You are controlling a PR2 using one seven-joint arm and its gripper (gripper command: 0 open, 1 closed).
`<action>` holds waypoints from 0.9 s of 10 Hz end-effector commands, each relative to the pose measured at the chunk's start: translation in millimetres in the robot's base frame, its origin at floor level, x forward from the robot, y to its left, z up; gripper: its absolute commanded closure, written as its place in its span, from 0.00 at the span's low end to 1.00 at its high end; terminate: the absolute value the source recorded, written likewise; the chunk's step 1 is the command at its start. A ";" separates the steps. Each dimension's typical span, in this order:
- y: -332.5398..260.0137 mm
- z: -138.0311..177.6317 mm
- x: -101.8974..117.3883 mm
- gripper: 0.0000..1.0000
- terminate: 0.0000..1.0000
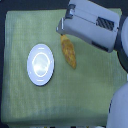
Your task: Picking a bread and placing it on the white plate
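The bread (69,52), a golden-brown spindle-shaped loaf, lies on the green cloth just to the exterior view's right of the white plate (40,64). The round glossy plate has nothing on it. My gripper (61,28) comes in from the upper right on a grey arm, its tip over the bread's upper end, whose tip it hides. The fingers are blurred and seen from above, so I cannot tell how far apart they are or whether they touch the loaf.
A green cloth (30,100) covers the table. The robot's white body (119,107) fills the lower right corner. The grey forearm (97,27) spans the upper right.
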 end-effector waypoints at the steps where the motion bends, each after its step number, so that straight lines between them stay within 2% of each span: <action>1: 20.6 -48.7 -5.1 0.00 0.00; 6: 14.0 -84.3 -8.0 0.00 0.00; 9: 21.0 -89.3 -6.4 0.00 0.00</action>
